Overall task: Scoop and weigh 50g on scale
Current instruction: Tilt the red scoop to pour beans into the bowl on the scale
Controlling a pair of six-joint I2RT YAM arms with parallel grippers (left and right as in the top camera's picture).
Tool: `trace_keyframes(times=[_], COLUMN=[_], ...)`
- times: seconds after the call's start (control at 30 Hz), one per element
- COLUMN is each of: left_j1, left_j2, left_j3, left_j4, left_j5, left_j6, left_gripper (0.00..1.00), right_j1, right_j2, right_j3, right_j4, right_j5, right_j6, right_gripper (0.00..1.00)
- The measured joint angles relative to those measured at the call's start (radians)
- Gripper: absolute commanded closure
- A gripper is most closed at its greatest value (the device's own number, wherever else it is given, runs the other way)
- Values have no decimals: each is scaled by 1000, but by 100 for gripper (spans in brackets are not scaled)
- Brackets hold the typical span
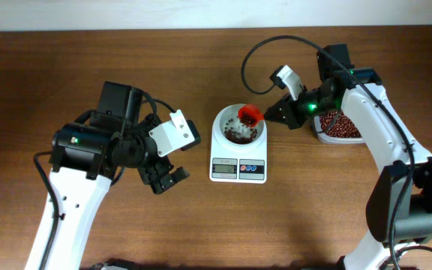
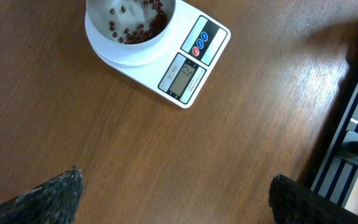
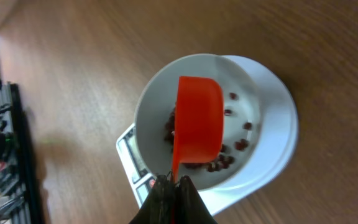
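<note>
Red scoop (image 3: pixel 197 121) tilted over white bowl (image 1: pixel 217 129), handle pinched between pressed-together fingers of right gripper (image 3: pixel 173 186). Dark red beans (image 3: pixel 229 158) scattered on bowl floor. Bowl sits on white scale (image 1: pixel 238 169) at table centre. Display reads about 12; red and blue buttons beside it, no brand legible. Clear tub (image 1: pixel 319 135) of beans just right of scale, under right arm. Left gripper (image 1: pixel 165 178) spread wide, empty, left of scale over bare wooden table (image 1: pixel 126 60); open room along front edge.
</note>
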Motion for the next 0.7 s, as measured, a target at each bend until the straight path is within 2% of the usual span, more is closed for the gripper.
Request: trace_keyframes(times=[0.13, 0.27, 0.5, 0.7], left_j1=[0, 0, 0, 0], left_j2=[0, 0, 0, 0], left_j3=[0, 0, 0, 0], left_j4=[0, 0, 0, 0], left_j5=[0, 0, 0, 0], left_j6=[0, 0, 0, 0], left_gripper=[1, 1, 1, 1], right_j1=[0, 1, 6, 10], right_j2=[0, 0, 0, -1], right_j3=[0, 0, 0, 0], right_j4=[-3, -2, 33, 32], right_j5=[14, -50, 51, -34], right_j6=[16, -14, 80, 21], right_gripper=[96, 96, 96, 96])
